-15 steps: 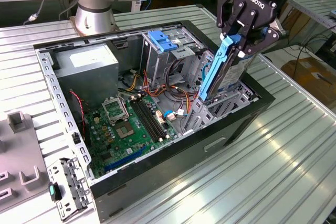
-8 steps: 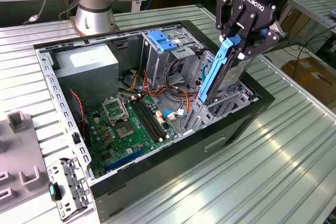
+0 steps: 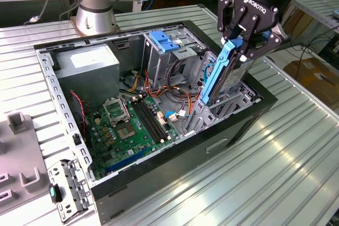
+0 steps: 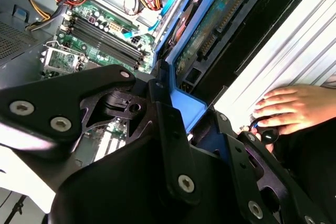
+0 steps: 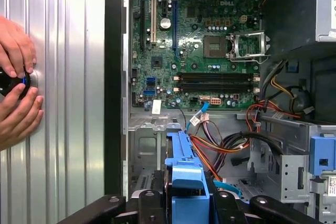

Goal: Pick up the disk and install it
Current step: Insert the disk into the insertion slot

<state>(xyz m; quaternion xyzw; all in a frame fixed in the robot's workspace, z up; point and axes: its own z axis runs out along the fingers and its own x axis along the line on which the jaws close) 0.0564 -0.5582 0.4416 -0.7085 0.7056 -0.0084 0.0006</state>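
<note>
Fingers [image 4: 170, 145] clamped on disk [image 3: 225, 75]: silver slab, blue side rails, standing on edge.

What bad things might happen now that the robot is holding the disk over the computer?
1. The gripper holds the disk tilted at the metal bay. It might catch on the bay's edge and jam.
2. Orange and red wires lie right beside that bay and might get pinched.
3. A person's hand rests on the table close to the case, so a sudden arm move might bump it.
</note>
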